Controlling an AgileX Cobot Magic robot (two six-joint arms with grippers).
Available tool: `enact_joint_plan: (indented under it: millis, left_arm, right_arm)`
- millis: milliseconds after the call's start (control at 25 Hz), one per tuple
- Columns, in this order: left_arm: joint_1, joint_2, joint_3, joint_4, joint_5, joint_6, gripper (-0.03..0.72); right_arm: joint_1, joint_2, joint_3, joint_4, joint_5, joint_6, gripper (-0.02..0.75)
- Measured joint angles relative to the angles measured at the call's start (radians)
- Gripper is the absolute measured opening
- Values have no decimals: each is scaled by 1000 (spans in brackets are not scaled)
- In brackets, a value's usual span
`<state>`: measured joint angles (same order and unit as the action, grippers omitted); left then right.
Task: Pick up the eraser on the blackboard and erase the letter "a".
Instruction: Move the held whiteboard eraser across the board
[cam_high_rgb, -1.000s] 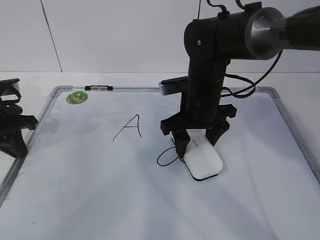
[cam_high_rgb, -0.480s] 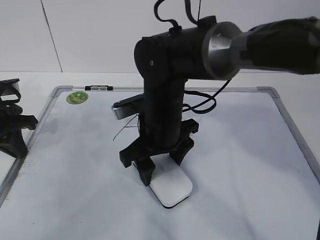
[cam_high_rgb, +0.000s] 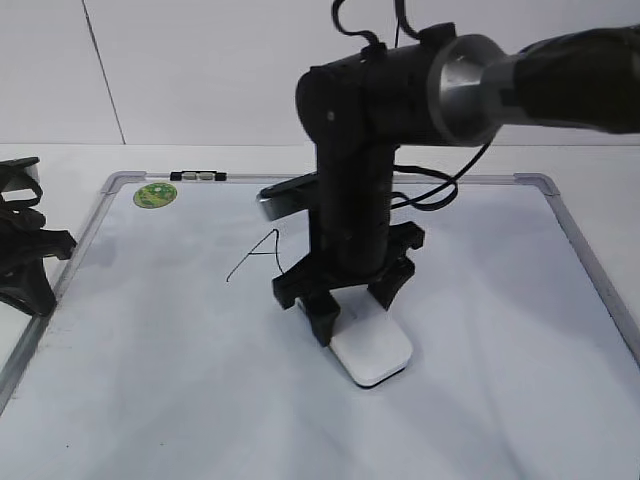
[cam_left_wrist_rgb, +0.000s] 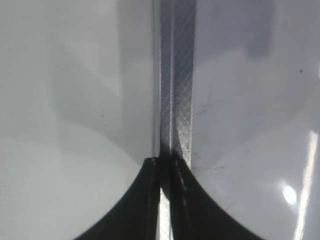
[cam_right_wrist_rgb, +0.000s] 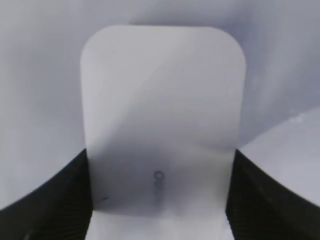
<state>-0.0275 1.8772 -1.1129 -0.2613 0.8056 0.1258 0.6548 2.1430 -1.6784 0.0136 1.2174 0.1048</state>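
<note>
The white eraser (cam_high_rgb: 375, 352) lies flat on the blackboard (cam_high_rgb: 150, 340), near its middle. My right gripper (cam_high_rgb: 352, 312) is shut on the eraser's far end from above. In the right wrist view the eraser (cam_right_wrist_rgb: 160, 100) fills the space between the two black fingers of the right gripper (cam_right_wrist_rgb: 160, 167). The letter "a" does not show; the spot where it stood is behind the right arm. My left gripper (cam_high_rgb: 25, 260) rests off the board's left edge. In the left wrist view the left gripper (cam_left_wrist_rgb: 165, 162) is shut and empty over the board's metal frame (cam_left_wrist_rgb: 175, 75).
An angular capital "A" (cam_high_rgb: 258, 255) is drawn left of the right arm, just clear of it. A round green sticker (cam_high_rgb: 155, 195) sits in the board's far left corner. A small black clip (cam_high_rgb: 198, 176) lies on the far frame.
The right gripper slid the eraser left over the place of the "a" loop, then partway back right. The loop seen one second ago no longer shows. The left arm has not moved.
</note>
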Motion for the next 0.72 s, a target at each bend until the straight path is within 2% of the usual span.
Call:
enact_joint_plan:
  millis: [200,360,720]
  left_arm:
    - [0,0,0,0,0,0,15]
    - [0,0,0,0,0,0,15]
    - [0,0,0,0,0,0,15]
  right_arm:
    - [-95,0,-4,-85,0,18,564]
    - [-150,0,-6,-99,0,21,564]
    - [-170,-50,1,-88,0,21,564]
